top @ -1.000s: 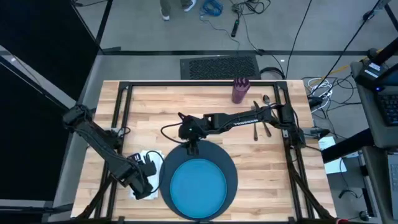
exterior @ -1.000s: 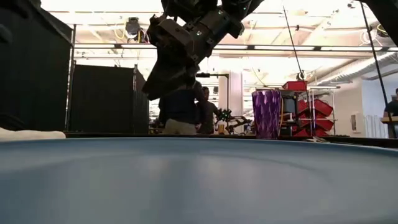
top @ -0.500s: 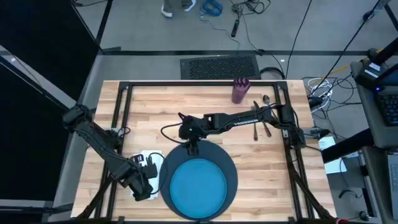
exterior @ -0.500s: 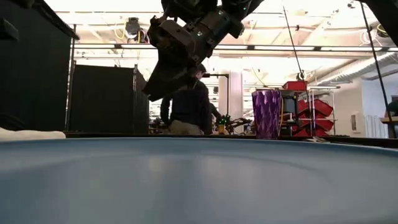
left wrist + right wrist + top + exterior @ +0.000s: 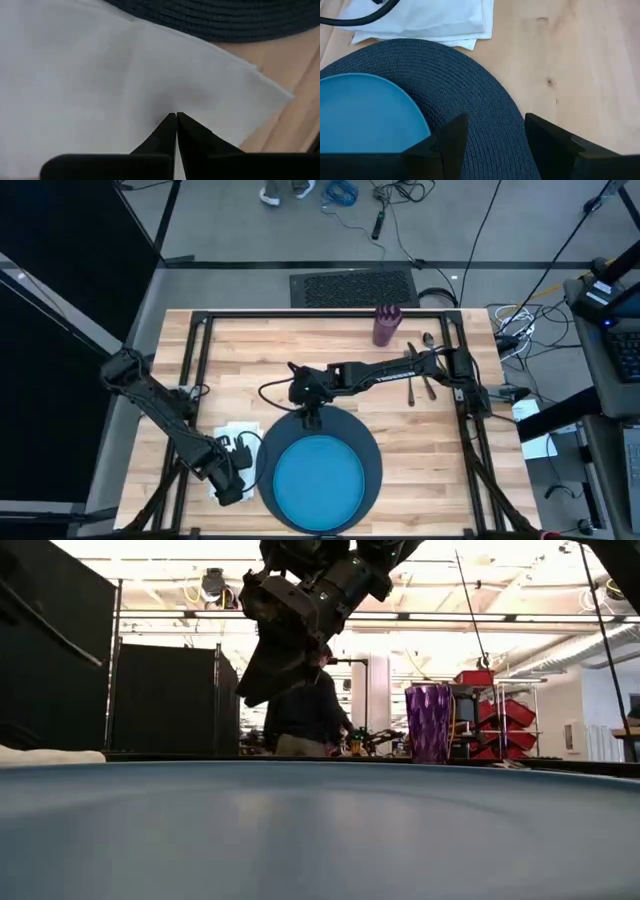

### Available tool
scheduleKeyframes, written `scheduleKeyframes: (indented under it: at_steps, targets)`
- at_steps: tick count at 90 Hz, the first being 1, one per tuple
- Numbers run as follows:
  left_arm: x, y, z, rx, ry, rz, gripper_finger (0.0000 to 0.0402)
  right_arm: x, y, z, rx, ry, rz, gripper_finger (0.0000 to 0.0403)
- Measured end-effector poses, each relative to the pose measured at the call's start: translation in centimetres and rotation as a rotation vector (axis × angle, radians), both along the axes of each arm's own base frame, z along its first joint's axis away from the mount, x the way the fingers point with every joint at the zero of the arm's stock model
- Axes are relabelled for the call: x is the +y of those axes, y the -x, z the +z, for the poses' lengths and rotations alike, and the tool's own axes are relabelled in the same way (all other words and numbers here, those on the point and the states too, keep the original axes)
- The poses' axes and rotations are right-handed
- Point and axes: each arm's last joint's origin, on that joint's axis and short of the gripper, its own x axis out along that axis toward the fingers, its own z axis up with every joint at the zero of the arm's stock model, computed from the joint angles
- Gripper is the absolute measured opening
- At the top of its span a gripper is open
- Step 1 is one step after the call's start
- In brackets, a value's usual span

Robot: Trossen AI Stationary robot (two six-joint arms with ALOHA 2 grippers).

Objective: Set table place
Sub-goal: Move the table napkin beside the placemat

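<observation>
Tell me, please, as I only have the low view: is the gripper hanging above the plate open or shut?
Observer: Open. The right wrist view shows the right gripper with its fingers apart over the dark charger, near its rim, holding nothing.
Operator: Thank you. Where is the other arm?
Observer: The left gripper is down on the white napkin beside the charger, fingers shut.
Operator: Is the cutlery laid out?
Observer: Not yet. The cutlery lies on the right arm's side of the table, near the purple cup.
</observation>
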Motion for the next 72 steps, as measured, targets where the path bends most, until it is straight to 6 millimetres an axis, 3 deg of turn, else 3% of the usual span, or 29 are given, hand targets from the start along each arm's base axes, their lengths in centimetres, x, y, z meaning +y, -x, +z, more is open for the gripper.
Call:
scheduleKeyframes:
  at_steps: [36,59,72]
  targets:
    - [-0.1,-0.1,-2.3,-0.022,0.035,0.017,0.0000,0.0,0.0,0.0,0.000,-0.004,-0.005,0.0183]
    - [-0.4,-0.3,-2.7,-0.029,0.032,-0.015,0.0002,0.1,0.0,0.0,0.001,-0.004,-0.004,0.0183]
    - [-0.4,-0.3,-2.8,-0.009,0.052,-0.033,0.0023,0.1,0.0,0.0,0.008,-0.006,-0.006,0.0183]
